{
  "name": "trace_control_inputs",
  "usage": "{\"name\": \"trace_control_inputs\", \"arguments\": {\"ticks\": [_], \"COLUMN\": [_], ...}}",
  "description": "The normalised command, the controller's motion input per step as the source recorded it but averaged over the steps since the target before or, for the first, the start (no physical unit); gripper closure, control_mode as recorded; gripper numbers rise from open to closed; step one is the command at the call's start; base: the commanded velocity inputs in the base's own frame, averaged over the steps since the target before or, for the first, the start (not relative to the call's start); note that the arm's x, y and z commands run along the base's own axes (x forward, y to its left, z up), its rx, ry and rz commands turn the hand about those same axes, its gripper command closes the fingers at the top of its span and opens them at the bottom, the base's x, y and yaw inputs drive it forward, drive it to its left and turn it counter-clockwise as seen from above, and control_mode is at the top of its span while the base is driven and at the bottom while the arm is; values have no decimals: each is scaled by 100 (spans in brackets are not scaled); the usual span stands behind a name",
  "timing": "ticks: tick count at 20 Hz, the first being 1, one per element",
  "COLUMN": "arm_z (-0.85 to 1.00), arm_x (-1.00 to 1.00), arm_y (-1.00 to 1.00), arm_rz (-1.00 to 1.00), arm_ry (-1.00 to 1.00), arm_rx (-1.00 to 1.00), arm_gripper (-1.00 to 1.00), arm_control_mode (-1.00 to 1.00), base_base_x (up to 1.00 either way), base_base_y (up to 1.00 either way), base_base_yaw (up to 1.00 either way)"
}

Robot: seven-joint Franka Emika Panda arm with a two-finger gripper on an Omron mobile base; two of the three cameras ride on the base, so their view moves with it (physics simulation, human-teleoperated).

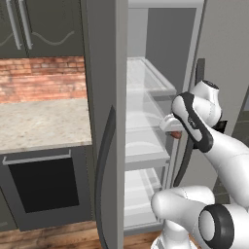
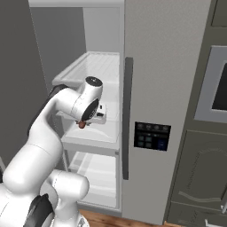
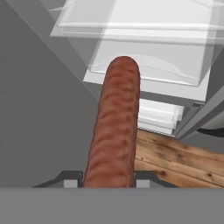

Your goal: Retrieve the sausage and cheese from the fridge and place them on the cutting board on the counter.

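My gripper (image 3: pixel 107 181) is shut on the sausage (image 3: pixel 113 127), a reddish-brown cylinder that sticks out lengthwise from between the two fingertips. In the right base view the sausage (image 2: pixel 82 125) hangs under the hand at the gripper (image 2: pixel 85 121), just in front of the middle shelf of the open fridge (image 2: pixel 164 66). In the left base view the sausage (image 1: pixel 176 134) peeks out beside the wrist, at the shelf's front edge. The cheese and the cutting board are out of view.
The fridge's left door (image 1: pixel 104 121) stands open close to the arm's left. Beyond it is a stone top (image 1: pixel 44 121) over a black oven front. The shut right door carries a dark control panel (image 2: pixel 152 136). Pale shelves (image 2: pixel 95 135) lie ahead, wood floor (image 3: pixel 183 159) below.
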Motion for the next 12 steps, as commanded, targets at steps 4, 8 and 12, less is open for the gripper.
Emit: {"name": "trace_control_inputs", "arguments": {"ticks": [4,8,12], "arm_z": [0,0,0], "arm_x": [0,0,0], "arm_y": [0,0,0], "arm_rz": [0,0,0], "arm_ry": [0,0,0], "arm_rx": [0,0,0], "arm_gripper": [100,100,100], "arm_control_mode": [100,100,100], "base_base_x": [0,0,0], "base_base_y": [0,0,0], "base_base_yaw": [0,0,0]}}
